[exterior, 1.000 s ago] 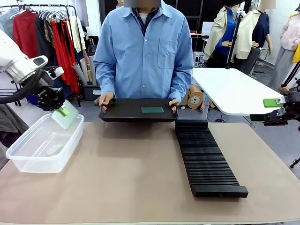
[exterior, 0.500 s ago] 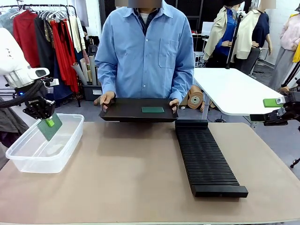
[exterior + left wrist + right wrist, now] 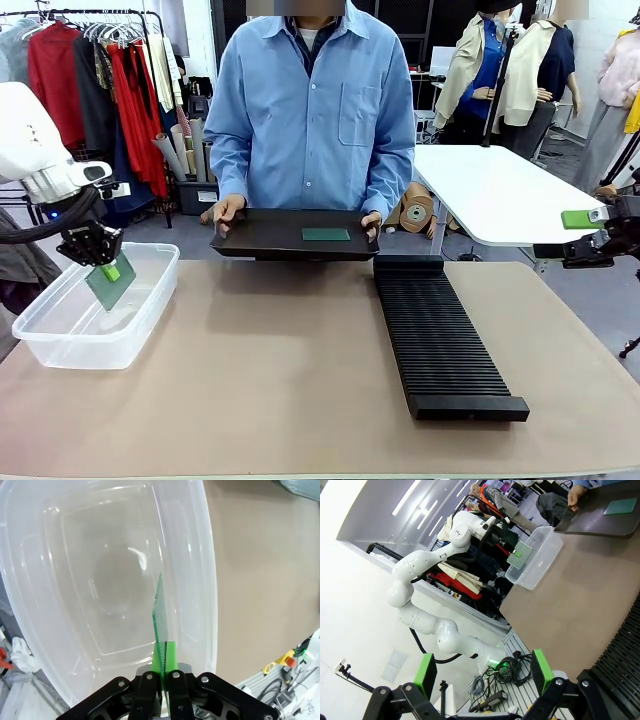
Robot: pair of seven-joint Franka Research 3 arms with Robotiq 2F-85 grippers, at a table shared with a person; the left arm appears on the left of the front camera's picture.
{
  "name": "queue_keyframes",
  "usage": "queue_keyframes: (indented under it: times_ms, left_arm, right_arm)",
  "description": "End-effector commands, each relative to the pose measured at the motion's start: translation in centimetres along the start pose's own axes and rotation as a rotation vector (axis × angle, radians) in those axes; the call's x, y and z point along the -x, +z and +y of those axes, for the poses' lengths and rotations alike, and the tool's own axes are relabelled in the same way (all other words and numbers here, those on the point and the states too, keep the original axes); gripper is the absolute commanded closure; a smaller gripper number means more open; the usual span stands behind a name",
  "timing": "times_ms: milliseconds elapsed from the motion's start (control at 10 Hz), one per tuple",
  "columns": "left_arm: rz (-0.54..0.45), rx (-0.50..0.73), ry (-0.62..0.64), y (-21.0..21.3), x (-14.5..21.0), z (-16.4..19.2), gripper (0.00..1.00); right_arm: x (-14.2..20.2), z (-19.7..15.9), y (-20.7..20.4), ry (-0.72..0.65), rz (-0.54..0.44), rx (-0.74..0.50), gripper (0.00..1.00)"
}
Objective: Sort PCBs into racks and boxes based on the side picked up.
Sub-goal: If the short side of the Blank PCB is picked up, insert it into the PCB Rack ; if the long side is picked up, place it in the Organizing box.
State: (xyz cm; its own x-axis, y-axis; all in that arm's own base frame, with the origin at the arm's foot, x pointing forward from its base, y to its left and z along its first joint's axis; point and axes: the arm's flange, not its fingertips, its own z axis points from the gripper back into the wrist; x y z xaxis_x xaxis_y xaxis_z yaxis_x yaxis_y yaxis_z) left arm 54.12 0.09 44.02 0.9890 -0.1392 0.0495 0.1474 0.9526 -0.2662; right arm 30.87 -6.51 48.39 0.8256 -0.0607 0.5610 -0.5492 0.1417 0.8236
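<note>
My left gripper (image 3: 108, 270) is shut on a green PCB (image 3: 111, 282), holding it tilted inside the mouth of the clear box (image 3: 60, 345) at the table's left. In the left wrist view the PCB (image 3: 160, 619) stands edge-on between the green pads (image 3: 164, 656), above the box floor (image 3: 100, 590). A second PCB (image 3: 326, 234) lies flat on a shallow black tray (image 3: 270, 240) that a person holds at the far edge. The long black slotted rack (image 3: 437, 340) lies right of centre. My right gripper (image 3: 590, 225) hangs open off the table's right side, its fingers (image 3: 426, 674) holding nothing.
The person's hands (image 3: 226, 212) grip both ends of the tray. A white side table (image 3: 500, 190) stands beyond the right far corner. Bare brown tabletop (image 3: 270, 370) stretches between box and rack.
My left gripper has carried the PCB down and leftward, from above the box's far rim into its opening, turning the board. The right arm and the person's tray have stayed put.
</note>
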Motion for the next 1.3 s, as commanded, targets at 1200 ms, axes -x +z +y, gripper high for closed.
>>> queue_keyframes:
  times_ms: [1200]
  left_arm:
    - [0.018,0.059,-0.017,-7.1,-3.8,3.2,1.0]
  right_arm:
    - [-0.4,0.2,0.1,0.011,0.005,-0.004,0.0]
